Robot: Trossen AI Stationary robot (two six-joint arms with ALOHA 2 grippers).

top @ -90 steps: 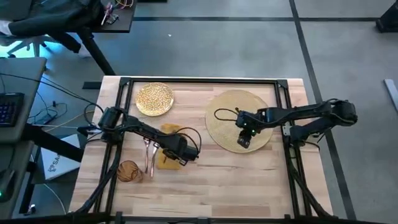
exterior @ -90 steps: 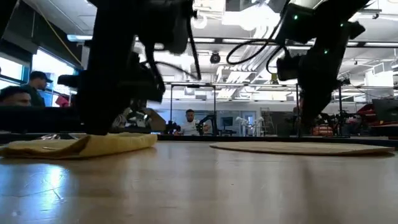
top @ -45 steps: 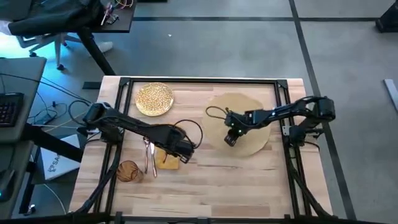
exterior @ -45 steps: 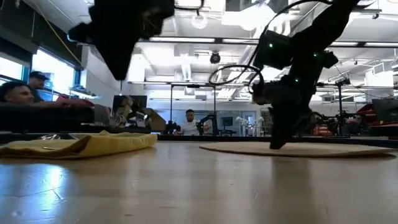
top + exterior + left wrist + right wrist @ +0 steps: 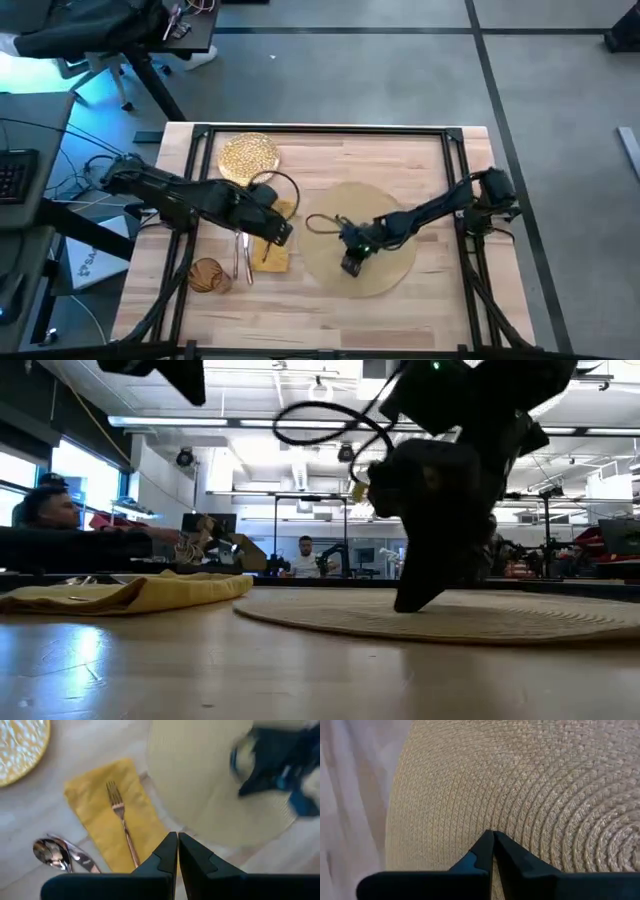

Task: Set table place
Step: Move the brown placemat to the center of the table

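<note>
The round straw mat lies flat at the middle of the table. My right gripper stands shut on it. To the mat's left lies the mustard napkin with a fork on it, and a spoon rests on the wood beside it. My left gripper hangs shut above the napkin's far end, touching nothing. The gold plate sits at the far left, and the amber tumbler at the near left. My right gripper presses its shut fingertips down on the mat's woven top, off centre, toward its near-left rim. The fingers come from above, slanting from the table's right. The mat lies flat on the table under them.
A black rail frame edges the table. Bare wood lies along the near edge and right of the mat. People sit in the room behind the table.
My right gripper has gone toward the table's left and near edges, staying shut on the mat, which has slid flat from the far right to the middle, next to the napkin. My left gripper has risen from the napkin and drawn back a little toward the far left.
</note>
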